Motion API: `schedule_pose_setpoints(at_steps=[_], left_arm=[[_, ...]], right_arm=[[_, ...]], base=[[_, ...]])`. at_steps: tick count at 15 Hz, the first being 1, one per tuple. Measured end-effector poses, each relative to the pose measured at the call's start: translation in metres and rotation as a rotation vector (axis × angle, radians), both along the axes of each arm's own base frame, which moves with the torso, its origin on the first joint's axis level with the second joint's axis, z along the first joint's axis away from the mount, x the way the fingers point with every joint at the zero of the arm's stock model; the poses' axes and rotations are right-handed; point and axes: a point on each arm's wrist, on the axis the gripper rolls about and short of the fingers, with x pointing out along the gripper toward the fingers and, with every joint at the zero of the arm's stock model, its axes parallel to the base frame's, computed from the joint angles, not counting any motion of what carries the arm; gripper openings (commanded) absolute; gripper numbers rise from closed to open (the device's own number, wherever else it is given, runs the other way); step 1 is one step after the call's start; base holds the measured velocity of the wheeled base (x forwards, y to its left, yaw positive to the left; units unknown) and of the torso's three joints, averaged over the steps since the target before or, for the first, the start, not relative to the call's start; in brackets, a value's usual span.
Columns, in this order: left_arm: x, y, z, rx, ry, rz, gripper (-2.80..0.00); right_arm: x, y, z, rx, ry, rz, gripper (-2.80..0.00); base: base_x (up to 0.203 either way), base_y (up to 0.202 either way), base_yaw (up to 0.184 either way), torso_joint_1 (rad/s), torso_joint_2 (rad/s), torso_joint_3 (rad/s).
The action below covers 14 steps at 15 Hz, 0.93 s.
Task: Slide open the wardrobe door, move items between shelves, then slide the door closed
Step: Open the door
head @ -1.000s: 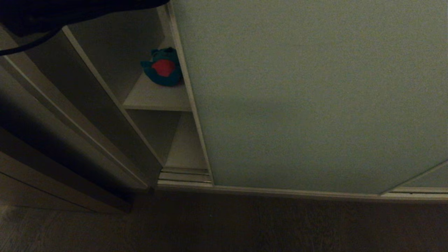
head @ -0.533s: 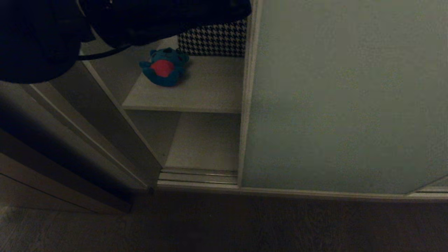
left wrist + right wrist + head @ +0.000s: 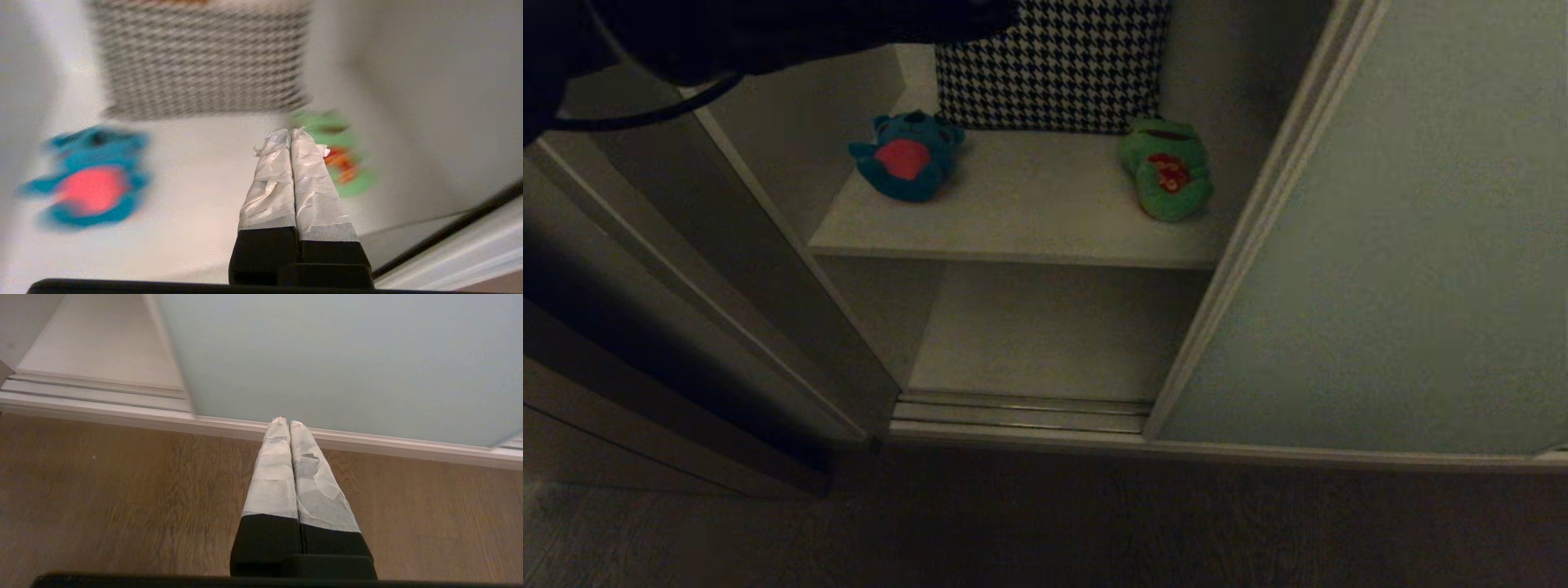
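Since a second ago: pale grey-green sliding wardrobe door (image 3: 1405,269) slid right, uncovering green plush frog with red trim (image 3: 1168,167) and houndstooth cushion (image 3: 1052,61).

Teal-blue plush bear with red belly (image 3: 904,159) and frog on upper off-white shelf (image 3: 1021,220), well apart. Lower shelf (image 3: 1045,335) beneath.

Toys judged light, soft, squashable; best pinched across the body.

Left gripper (image 3: 291,136) pressed shut, empty, aimed at frog. Right gripper (image 3: 284,421) shut, empty, over wood floor (image 3: 102,498).

Shelf smooth, matte. Room dim.
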Motion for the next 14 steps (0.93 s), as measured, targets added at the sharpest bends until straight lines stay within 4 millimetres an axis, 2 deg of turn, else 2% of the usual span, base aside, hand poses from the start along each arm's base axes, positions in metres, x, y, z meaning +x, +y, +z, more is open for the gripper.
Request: schedule_pose_setpoints(at_steps=[3,6,8,10,14], left_arm=[[-0.012,0.046,-0.013,0.065,0.075,0.109,-2.80],[-0.046,0.100,-0.036,0.128,0.175,0.176,-2.80],[-0.081,0.128,-0.062,0.155,0.241,0.195,-2.80],[-0.121,0.149,-0.096,0.156,0.295,0.215,-2.80],[-0.182,0.174,-0.167,0.123,0.343,0.256,-2.80]], right_arm=[[0.000,0.000,0.000,0.000,0.000,0.000,-2.80],[0.000,0.000,0.000,0.000,0.001,-0.001,-2.80],[0.000,0.000,0.000,0.000,0.000,0.000,-2.80],[0.000,0.000,0.000,-0.001,0.000,0.000,-2.80],[0.000,0.000,0.000,0.000,0.001,0.000,-2.80]], base=[[0.000,0.000,0.000,0.000,0.00,0.000],[0.000,0.000,0.000,0.000,0.00,0.000],[0.000,0.000,0.000,0.000,0.00,0.000],[0.000,0.000,0.000,0.000,0.00,0.000],[0.000,0.000,0.000,0.000,0.00,0.000]])
